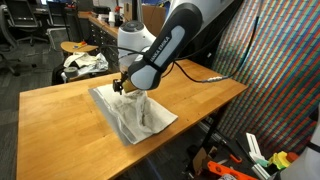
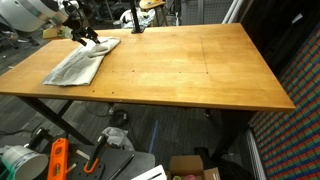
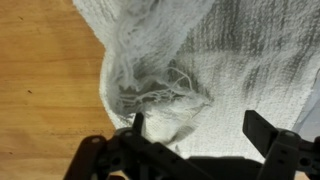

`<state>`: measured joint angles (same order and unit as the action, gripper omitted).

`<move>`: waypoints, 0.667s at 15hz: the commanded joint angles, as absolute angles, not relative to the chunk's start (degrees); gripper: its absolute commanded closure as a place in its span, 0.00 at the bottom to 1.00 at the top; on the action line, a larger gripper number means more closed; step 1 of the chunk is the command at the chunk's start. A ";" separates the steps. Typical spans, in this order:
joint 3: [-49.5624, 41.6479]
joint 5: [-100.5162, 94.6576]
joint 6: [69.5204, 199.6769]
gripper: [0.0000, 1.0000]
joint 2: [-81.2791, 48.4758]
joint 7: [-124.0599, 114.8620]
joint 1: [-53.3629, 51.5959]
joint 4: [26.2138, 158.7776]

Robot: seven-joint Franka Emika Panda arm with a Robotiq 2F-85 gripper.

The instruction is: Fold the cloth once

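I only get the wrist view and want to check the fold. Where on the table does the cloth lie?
Observer: The cloth lies close to the wooden table's edge. It does not overhang.
Operator: Is it flat?
Observer: No. In an exterior view a rumpled ridge runs out from beneath the open gripper.
Operator: Anything else nearby?
Observer: A white-and-dark fabric bundle seems to sit just beyond the far edge, off the tabletop.

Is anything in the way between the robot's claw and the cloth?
No, nothing visible. The open gripper hangs right over the cloth on the table, and the wrist view shows only cloth between its fingers.
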<state>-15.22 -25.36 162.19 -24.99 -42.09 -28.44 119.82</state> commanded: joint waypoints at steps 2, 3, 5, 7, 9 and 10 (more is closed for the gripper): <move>-18.02 -29.35 162.12 0.00 -28.30 -48.31 -30.27 115.91; -18.18 -29.57 161.86 0.00 -28.78 -48.81 -30.31 115.45; -18.67 -30.30 161.67 0.00 -29.83 -50.09 -30.56 114.47; -18.98 -30.52 161.44 0.26 -30.65 -50.85 -30.66 113.67; -19.26 -30.44 161.22 0.42 -31.32 -51.30 -30.73 112.92; -19.31 -30.26 161.13 0.51 -31.63 -51.41 -30.66 112.55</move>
